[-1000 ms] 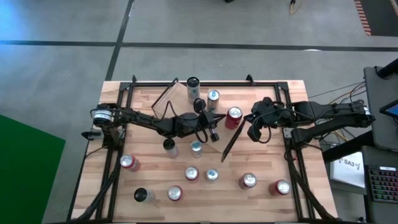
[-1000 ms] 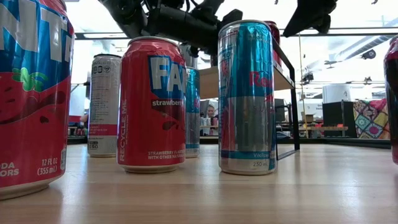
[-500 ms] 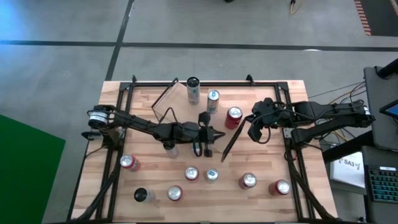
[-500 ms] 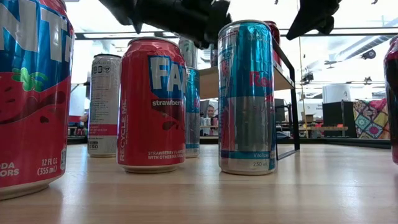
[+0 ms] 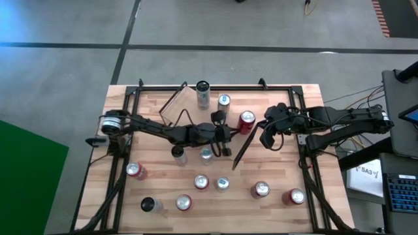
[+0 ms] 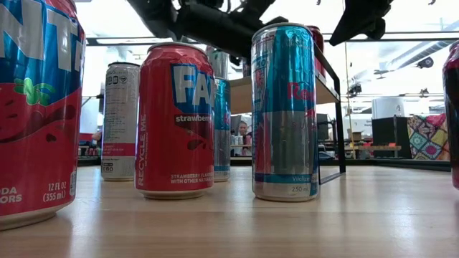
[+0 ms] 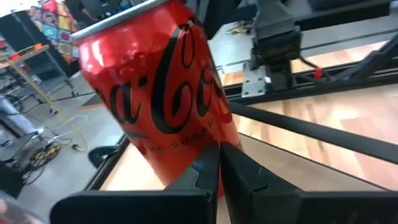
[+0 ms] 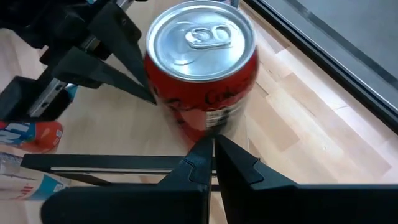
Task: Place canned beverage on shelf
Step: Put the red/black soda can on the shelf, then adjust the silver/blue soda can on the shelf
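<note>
A red Coca-Cola can [image 5: 246, 120] stands upright on the light-wood shelf [image 5: 196, 112], near the shelf's right end frame [image 5: 241, 151]. My left gripper [image 5: 234, 130] reaches in level from the table's left. It is shut, and its tips are at the can's left side [image 7: 180, 118]. My right gripper [image 5: 264, 138] hovers shut to the right of the can and above it [image 8: 202, 74], touching nothing. In the low view the can [image 6: 315, 37] peeks out behind a blue can, on top of the shelf [image 6: 324, 89]. My left gripper has its shut fingertips [image 8: 152, 97] against the red can's side wall [image 8: 163, 102], on the side toward the table's left. The fingers come nearly level from the left. The can stands upright with its base on the shelf plank.
Two slim cans [image 5: 203, 89] [image 5: 224, 101] stand by the shelf's far edge. Several more cans [image 5: 201, 182] are scattered over the table's near half, and two [image 5: 177, 154] [image 5: 206, 155] are close under my left arm. Black frame rails [image 5: 134, 108] run along the table's sides.
My left arm has swung slightly toward the table's near edge and back toward the red can, and its wrist has rolled a little. The can has shifted slightly toward the right and the far edge and stayed upright on the shelf.
</note>
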You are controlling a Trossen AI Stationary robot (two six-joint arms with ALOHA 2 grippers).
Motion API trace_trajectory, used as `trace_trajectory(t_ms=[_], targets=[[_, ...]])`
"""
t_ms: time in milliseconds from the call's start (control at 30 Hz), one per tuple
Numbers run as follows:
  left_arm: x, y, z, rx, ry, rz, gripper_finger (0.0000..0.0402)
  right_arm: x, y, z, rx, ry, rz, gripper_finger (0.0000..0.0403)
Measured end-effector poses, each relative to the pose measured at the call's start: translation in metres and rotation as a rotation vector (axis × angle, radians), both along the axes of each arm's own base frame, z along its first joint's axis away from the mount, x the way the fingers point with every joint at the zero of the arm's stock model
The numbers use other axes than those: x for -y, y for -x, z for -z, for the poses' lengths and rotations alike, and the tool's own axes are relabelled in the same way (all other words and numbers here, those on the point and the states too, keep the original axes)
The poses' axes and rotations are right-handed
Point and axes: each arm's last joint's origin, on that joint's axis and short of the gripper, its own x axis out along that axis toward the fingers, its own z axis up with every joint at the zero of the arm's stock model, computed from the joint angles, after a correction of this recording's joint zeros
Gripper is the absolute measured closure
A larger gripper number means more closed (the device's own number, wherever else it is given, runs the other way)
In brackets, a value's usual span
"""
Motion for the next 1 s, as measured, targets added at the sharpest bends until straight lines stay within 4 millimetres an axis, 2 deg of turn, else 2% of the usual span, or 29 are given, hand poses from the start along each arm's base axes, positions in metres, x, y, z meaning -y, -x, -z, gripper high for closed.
trace_trajectory(t_ms=[233,500,767,1000], targets=[[-0.001,-0.007,0.003,-0.065,-0.026,-0.065,0.0402,0.000,-0.003,0.002,-0.011,-0.002,0.003,0.0390],[-0.001,-0.005,0.005,-0.100,-0.040,-0.079,0.0402,-0.001,-0.008,0.007,-0.038,0.001,0.002,0.0390],[0.013,0.009,0.000,-0.122,-0.057,-0.042,0.0402,-0.002,-0.006,0.003,-0.010,-0.037,-0.018,0.0390],[0.022,0.035,-0.022,-0.089,-0.100,0.000,0.0402,-0.011,-0.007,-0.011,0.029,-0.163,-0.186,0.0390]])
